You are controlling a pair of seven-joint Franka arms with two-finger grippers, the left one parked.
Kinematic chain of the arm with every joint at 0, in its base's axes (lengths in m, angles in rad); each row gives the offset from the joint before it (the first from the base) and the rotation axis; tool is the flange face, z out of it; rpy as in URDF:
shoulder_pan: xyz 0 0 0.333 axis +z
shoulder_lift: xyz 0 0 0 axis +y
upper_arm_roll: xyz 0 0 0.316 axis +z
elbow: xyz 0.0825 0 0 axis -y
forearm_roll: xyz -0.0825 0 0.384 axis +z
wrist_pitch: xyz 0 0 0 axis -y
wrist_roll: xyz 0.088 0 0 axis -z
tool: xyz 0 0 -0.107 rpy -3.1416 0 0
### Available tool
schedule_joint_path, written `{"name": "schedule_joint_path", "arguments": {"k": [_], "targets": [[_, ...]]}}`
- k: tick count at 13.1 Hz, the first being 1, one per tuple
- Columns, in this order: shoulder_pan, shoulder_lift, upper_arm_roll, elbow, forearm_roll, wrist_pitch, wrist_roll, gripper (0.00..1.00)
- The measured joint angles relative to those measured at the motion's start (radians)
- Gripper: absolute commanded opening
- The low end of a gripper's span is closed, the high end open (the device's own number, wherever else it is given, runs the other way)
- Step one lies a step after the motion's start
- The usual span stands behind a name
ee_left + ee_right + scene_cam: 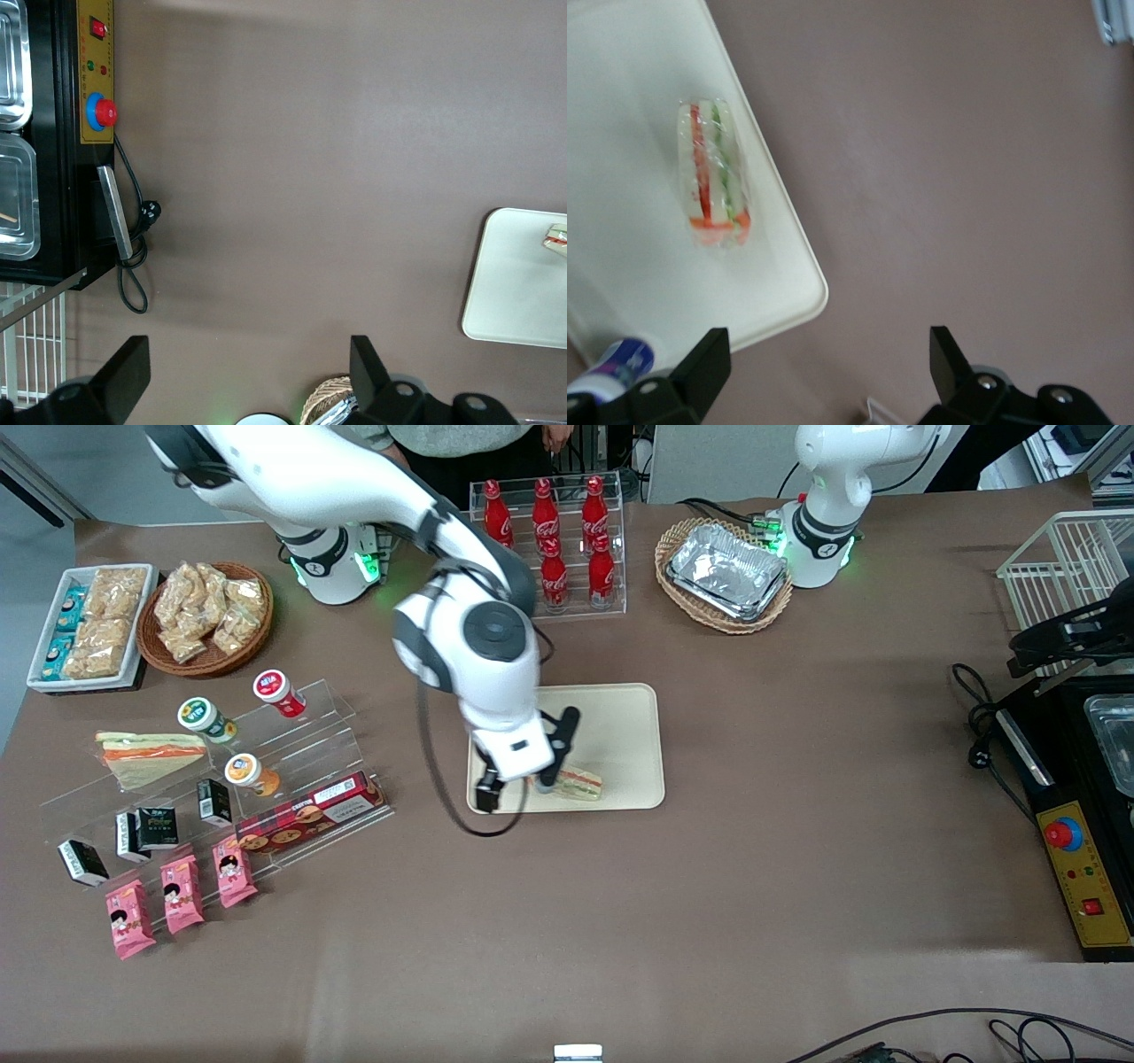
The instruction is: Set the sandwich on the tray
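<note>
Sandwich: we see the small clear-wrapped wedge sandwich point(714, 173) lying on the flat beige plastic tray point(620, 717).
Handling: we judge it light, soft, slippery; hold its bread faces.
Gripper: the right arm's gripper point(824, 367) hovers above the sandwich, fingers spread, empty.

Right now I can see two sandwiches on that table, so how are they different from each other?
The sandwich lies on the tray, beside the open gripper; the larger sandwich rests on the clear display stand toward the working arm's end. The one on the tray looks smaller, showing red and green filling stripes; the larger one is paler with one orange stripe. Both are white-bread wedges.
</note>
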Motion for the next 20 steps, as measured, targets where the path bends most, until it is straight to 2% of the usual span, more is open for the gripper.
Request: {"name": "schedule_joint_path", "arguments": {"k": [2,4,8,12,16,20], "targets": [[-0.052,-0.07,-0.003,0.001,0.058,-0.059,0.001,1.0],[-0.114,-0.133,-0.005,0.001,0.087,-0.114,0.003,1.0],[-0.278,-0.233,-0.009,0.001,0.177,-0.193,0.031,1.0],[-0.386,-0.32,-0.021,0.001,0.189,-0.278,0.184,1.0],[-0.463,-0.373,-0.09,0.0,0.201,-0.336,0.224,1.0],[-0.502,-0.388,-0.212,0.0,0.312,-0.365,0.234,1.0]]}}
